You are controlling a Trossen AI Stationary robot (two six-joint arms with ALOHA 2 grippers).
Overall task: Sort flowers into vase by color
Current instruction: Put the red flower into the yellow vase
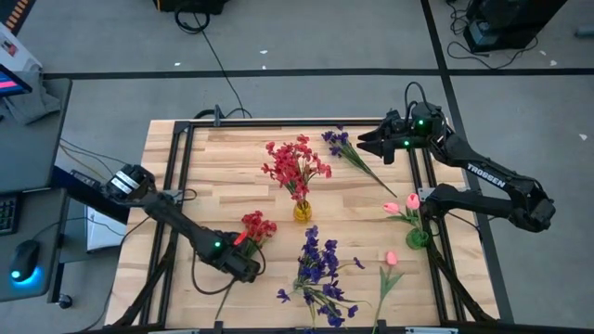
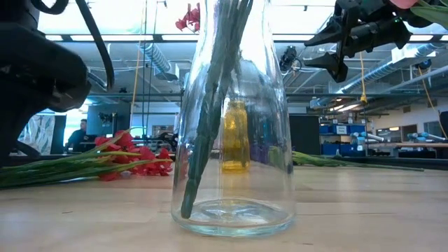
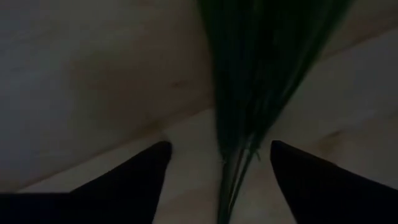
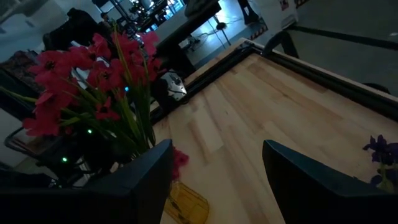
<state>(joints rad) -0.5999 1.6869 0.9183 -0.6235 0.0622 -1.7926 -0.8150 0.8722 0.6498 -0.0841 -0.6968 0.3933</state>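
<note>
Left gripper (image 1: 249,270) is sitting low over the table with its fingers spread apart around the stem of a loose red sprig (image 1: 256,226), not squeezing it. Middle of the table, red flowers (image 1: 295,165) are standing in the yellow vase (image 1: 303,211). Right gripper (image 1: 364,143) is hanging at the far edge, fingers apart, holding nothing.

Pale wood table (image 1: 241,153) with visible grain and plank seams, smooth, faintly sheened. Matt black metal frame rails (image 1: 178,176) along its edges. Clear, glossy glass vase (image 2: 232,126), smooth, thick at the base. Amber translucent glass vase (image 1: 303,211), shiny. Cloth-like matt red flowers (image 1: 295,163) and purple flowers (image 1: 317,264) on thin plastic-looking green stems. Matt dark plastic fingers (image 4: 140,183). Dull grey floor (image 1: 306,37), carpet-like.
</note>
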